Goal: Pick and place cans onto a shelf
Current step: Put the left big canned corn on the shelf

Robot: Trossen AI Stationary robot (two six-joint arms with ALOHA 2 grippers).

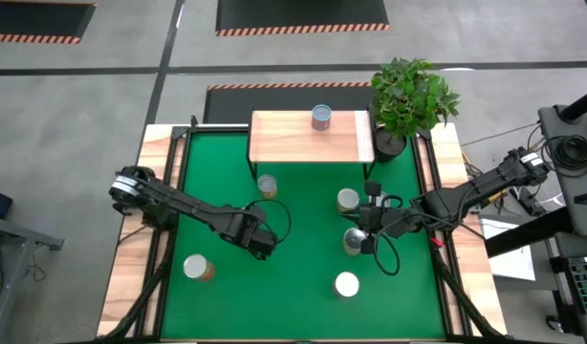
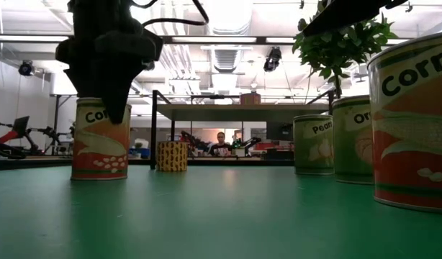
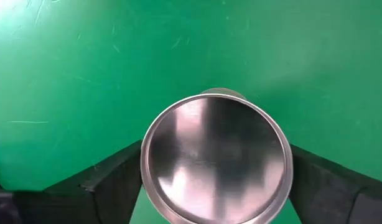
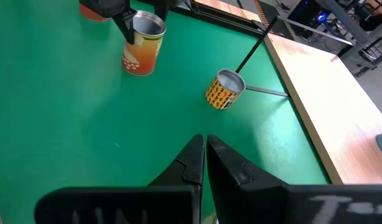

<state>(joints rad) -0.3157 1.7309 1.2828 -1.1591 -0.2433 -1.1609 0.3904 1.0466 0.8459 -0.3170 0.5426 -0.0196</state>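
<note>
My left gripper (image 1: 260, 239) is down over a corn can (image 3: 216, 158) with an orange label, which stands on the green table (image 1: 303, 287) left of centre. In the low view the can (image 2: 98, 144) stands upright under the gripper. My right gripper (image 4: 204, 155) is shut and empty above the table's right half, between two cans (image 1: 347, 199) (image 1: 356, 241). The light-wood shelf (image 1: 313, 139) stands at the far edge with one grey-blue can (image 1: 321, 117) on it. A yellow patterned can (image 4: 225, 89) stands by the shelf's leg. My left gripper has the corn can between its two fingers, one finger (image 3: 113, 180) against one side of the upper wall and the other (image 3: 328, 183) against the opposite side, just below the rim (image 3: 144, 155). The fingers come from above, pointing down. The can stands upright with its base on the table.
More cans stand near the front left (image 1: 196, 268) and near the front middle (image 1: 346, 284). A potted plant (image 1: 413, 96) stands at the shelf's right end. Black rails run along the table's left and right sides. A person sits in the room far behind.
</note>
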